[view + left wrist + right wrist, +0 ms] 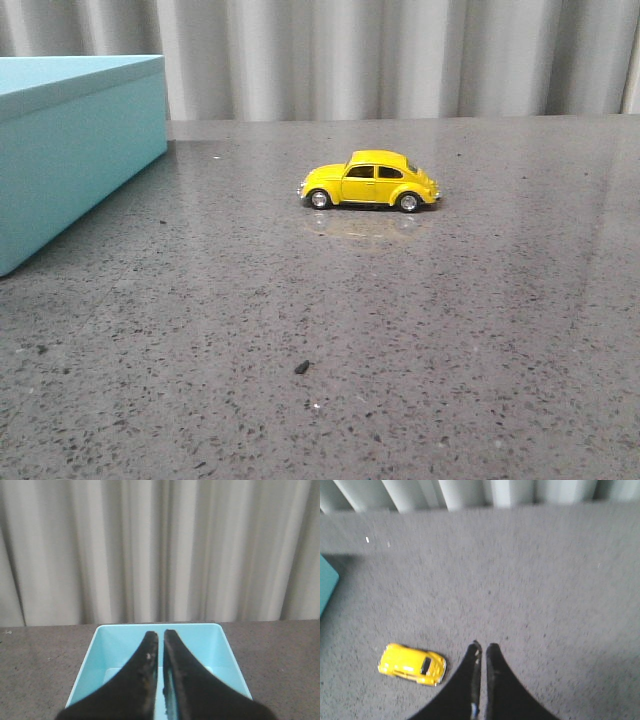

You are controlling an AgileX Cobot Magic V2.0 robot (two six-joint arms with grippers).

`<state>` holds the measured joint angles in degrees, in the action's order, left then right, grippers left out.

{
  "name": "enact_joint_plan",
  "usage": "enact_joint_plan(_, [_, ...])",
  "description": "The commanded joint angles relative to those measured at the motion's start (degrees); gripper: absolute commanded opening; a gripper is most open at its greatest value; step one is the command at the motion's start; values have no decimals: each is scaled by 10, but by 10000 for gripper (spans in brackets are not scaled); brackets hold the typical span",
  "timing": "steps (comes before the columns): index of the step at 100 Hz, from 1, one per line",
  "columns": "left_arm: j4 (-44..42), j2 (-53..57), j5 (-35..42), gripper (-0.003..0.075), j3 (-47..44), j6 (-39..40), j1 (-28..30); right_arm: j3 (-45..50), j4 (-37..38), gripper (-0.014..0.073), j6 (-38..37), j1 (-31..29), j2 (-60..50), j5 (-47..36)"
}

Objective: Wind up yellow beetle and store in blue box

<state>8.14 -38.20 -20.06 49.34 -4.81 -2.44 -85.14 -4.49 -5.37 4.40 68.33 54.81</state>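
A grey speckled table (420,340) fills the front view, with pale pleated curtains (400,55) hanging behind its far edge. The blue box (70,150) stands at the left of the table, a large turquoise block cut off by the picture's edge; from the front its top looks flat, while the left wrist view looks down into a turquoise open-topped interior (200,645) with visible inner walls and floor. The yellow beetle (369,181) sits on its four wheels near the middle of the table, well apart from the box, side-on to the front camera with its nose pointing toward the box, a faint reflection under it on the glossy surface. The left gripper (160,645) hangs above the turquoise interior, its two dark fingers (142,680) drawn together with only a thin slit between the tips and nothing between them. The right gripper (483,650) hovers above bare table just beside the beetle (412,664), not touching it, its fingers likewise pressed close and holding nothing. A small dark speck (301,367) lies on the table nearer the front camera.
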Motion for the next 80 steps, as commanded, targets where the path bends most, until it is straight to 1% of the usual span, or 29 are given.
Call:
enact_joint_plan(1, [2, -45, 23, -4, 56, -28, -28, -18, 19, -61, 6, 0, -38, -53])
enact_joint_plan(8, [2, -83, 7, 51, 85, -43, -53, -16, 23, -61, 6, 0, -52, -51])
enact_joint_plan(12, [2, -105, 2, 103, 97, -53, -66, -11, 27, -61, 6, 0, -61, -51])
enact_joint_plan(15, [2, -118, 1, 145, 109, -54, -80, -6, 30, -61, 6, 0, -69, -51])
enact_joint_plan(17, [2, -128, 1, 192, 113, -54, -88, -2, 33, -61, 6, 0, -73, -51])
enact_joint_plan(22, [2, -152, 1, 269, 130, -55, -106, 10, 39, -61, 6, 0, -89, -52])
enact_joint_plan(24, [2, -162, 1, 321, 134, -58, -114, 16, 41, -61, 6, 0, -94, -54])
enact_joint_plan(27, [2, -179, 1, 368, 144, -64, -124, 25, 45, -61, 6, 0, -105, -56])
enact_joint_plan(31, [2, -195, 1, 426, 155, -73, -137, 40, 45, -61, 6, 0, -116, -61])
enact_joint_plan(35, [2, -215, 1, 456, 168, -80, -147, 55, 45, -61, 6, 0, -129, -69])
enact_joint_plan(39, [1, -234, -2, 468, 181, -86, -159, 68, 45, -61, 6, 0, -144, -73])
enact_joint_plan(61, [1, -317, -32, 461, 256, -158, -213, 141, 48, -61, 6, 0, -220, -78])
enact_joint_plan(68, [1, -339, -37, 461, 276, -186, -231, 157, 48, -61, 6, 0, -240, -78])
enact_joint_plan(80, [1, -376, -66, 461, 311, -249, -261, 178, 48, -61, 6, 0, -268, -78])
